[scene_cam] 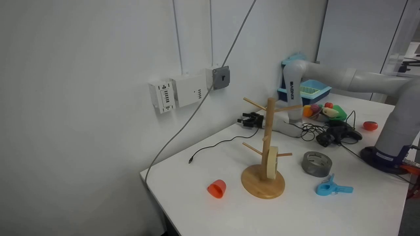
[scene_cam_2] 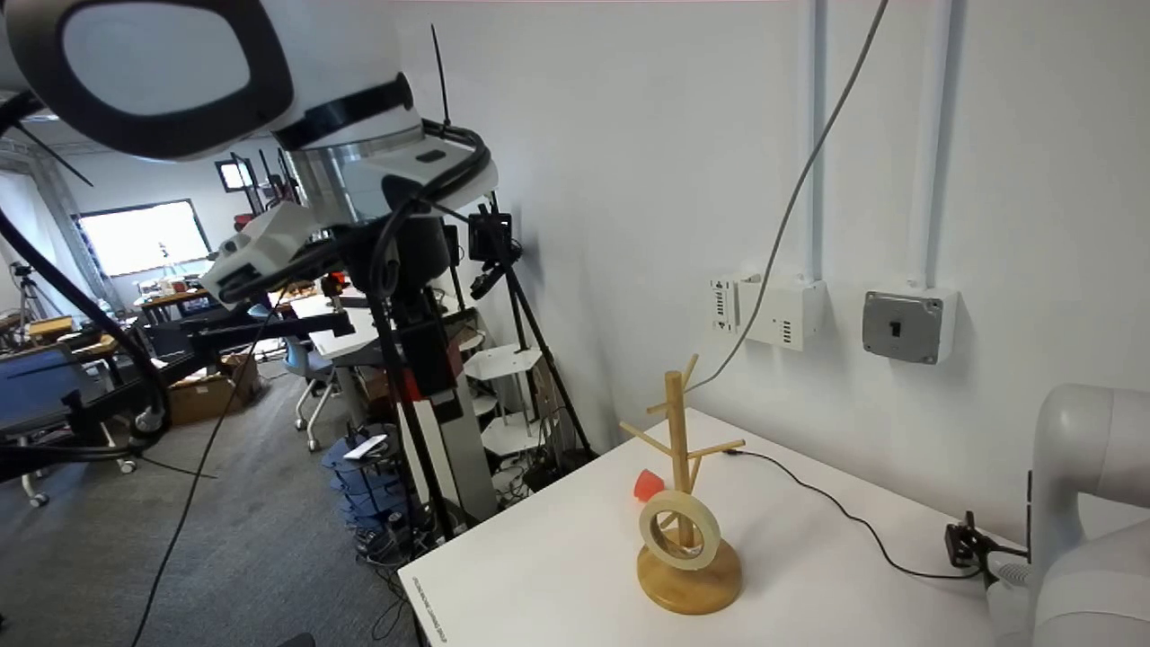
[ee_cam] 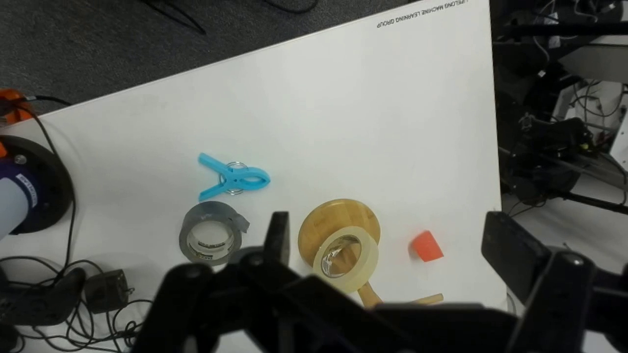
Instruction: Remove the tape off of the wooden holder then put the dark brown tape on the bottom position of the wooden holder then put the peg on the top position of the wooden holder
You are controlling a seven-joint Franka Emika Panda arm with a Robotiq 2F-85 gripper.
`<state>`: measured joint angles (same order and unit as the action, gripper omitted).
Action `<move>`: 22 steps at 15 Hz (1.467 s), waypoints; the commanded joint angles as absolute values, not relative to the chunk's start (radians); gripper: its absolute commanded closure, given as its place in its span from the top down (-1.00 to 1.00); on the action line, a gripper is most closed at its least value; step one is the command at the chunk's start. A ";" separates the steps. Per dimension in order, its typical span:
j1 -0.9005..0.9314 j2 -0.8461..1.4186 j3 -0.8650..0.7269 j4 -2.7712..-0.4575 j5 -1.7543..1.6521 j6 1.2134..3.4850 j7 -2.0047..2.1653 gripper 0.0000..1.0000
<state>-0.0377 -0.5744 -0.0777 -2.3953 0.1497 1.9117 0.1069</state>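
Opening stage of the sequence, judged from the layout: removal of the tape is the step in hand and is not yet done. The cream masking tape (scene_cam: pixel 272 163) hangs around a low slanted branch (scene_cam: pixel 286 154) of the wooden holder (scene_cam: pixel 266 144), which stands upright on the desk (ee_cam: pixel 392 122); whether the ring's lower edge meets the round base (scene_cam: pixel 259 190) cannot be told. The dark grey-brown duct tape roll (scene_cam: pixel 316 170) lies flat near the light blue spring clamp (ee_cam: pixel 235 180), evidently the peg of the task; both rest apart from the holder, so the two placing steps also remain. The next move probably calls for a descent to the ring, one finger to each side of its narrow width, then a firm grip and a lift up and outward along the slope of the branch; a straight sideways pull could tip or drag the holder. The end effector (ee_cam: pixel 390 233) is spread wide, its fingers (ee_cam: pixel 515 255) far apart, with nothing gripped between them and no object touched; the wrist view looks down from well above the desk, the holder and ring lying below the gap.
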 commanded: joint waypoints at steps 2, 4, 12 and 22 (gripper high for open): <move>-0.061 -0.542 -0.060 -2.453 0.132 1.999 0.099 1.00; -0.068 -0.520 -0.057 -2.492 0.110 2.066 0.099 1.00; -0.060 -0.401 -0.025 -2.560 0.052 2.270 0.133 1.00; -0.052 -0.394 -0.028 -2.559 0.070 2.243 0.108 1.00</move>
